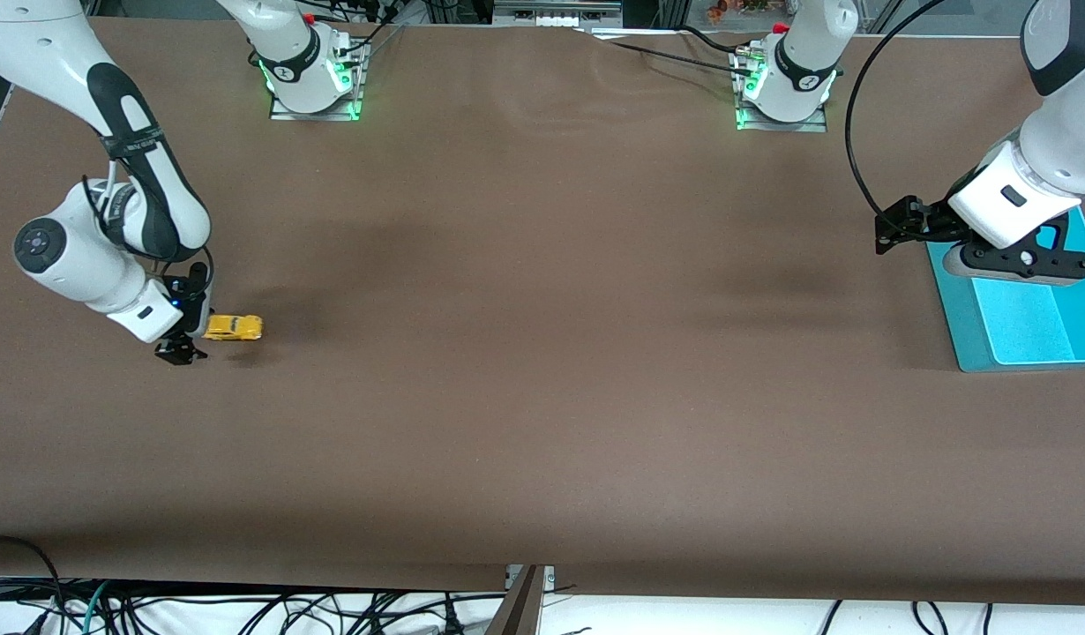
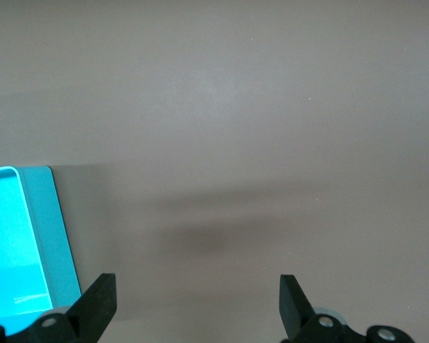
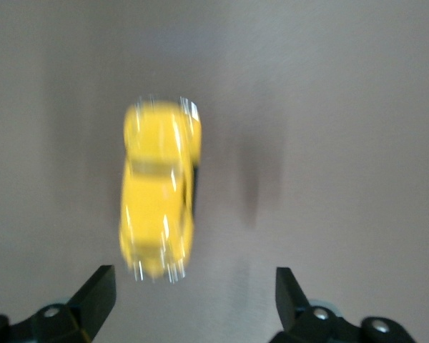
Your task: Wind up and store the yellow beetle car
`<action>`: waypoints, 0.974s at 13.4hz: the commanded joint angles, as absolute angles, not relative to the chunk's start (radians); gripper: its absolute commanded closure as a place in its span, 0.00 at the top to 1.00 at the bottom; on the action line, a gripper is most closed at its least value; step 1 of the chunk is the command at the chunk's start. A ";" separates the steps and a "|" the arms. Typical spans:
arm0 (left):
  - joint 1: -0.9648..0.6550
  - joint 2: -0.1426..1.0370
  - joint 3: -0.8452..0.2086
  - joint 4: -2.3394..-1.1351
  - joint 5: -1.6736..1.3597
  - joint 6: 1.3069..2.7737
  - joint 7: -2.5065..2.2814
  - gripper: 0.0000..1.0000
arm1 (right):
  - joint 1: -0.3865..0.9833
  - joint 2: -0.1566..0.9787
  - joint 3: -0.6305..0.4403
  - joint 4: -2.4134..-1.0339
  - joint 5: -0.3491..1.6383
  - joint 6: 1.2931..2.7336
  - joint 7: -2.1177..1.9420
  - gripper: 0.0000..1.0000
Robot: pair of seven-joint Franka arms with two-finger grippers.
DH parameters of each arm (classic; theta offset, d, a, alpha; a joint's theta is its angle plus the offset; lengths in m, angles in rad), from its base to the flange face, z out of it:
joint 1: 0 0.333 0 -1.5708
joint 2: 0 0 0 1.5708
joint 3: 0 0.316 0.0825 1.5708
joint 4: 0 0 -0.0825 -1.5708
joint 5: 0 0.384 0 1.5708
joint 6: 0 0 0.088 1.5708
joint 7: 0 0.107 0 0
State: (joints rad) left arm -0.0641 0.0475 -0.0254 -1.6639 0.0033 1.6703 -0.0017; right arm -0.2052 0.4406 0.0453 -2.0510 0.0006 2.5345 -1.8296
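Note:
The yellow beetle car (image 1: 233, 327) stands on the brown table near the right arm's end. In the right wrist view the car (image 3: 159, 188) is motion-blurred and lies just clear of the fingertips. My right gripper (image 1: 183, 350) is low over the table right beside the car, open and empty; its fingers (image 3: 99, 291) stand wide apart. My left gripper (image 1: 895, 231) hangs open and empty over the table at the edge of the teal bin (image 1: 1028, 328), which also shows in the left wrist view (image 2: 28, 236).
The teal open bin sits at the left arm's end of the table. Both arm bases (image 1: 313, 75) stand along the table's edge farthest from the front camera. Brown tabletop (image 1: 542, 353) spans between car and bin. Cables hang below the table's edge nearest the front camera.

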 commanded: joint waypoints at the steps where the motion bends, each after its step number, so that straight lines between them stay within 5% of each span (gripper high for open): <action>1: -0.067 0.041 -0.025 -1.654 0.008 1.654 -0.009 1.00 | -0.215 0.454 0.063 -1.976 0.011 2.458 -1.852 1.00; 13: -0.067 0.043 -0.025 -1.654 0.008 1.654 -0.009 1.00 | -0.212 0.439 0.089 -1.751 0.035 2.200 -1.513 1.00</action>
State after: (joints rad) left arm -0.0641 0.0475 -0.0254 -1.6639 0.0033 1.6703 -0.0017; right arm -0.2051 0.4402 0.0725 -1.8063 0.0237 2.2622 -1.6097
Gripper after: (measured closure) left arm 0.000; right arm 0.000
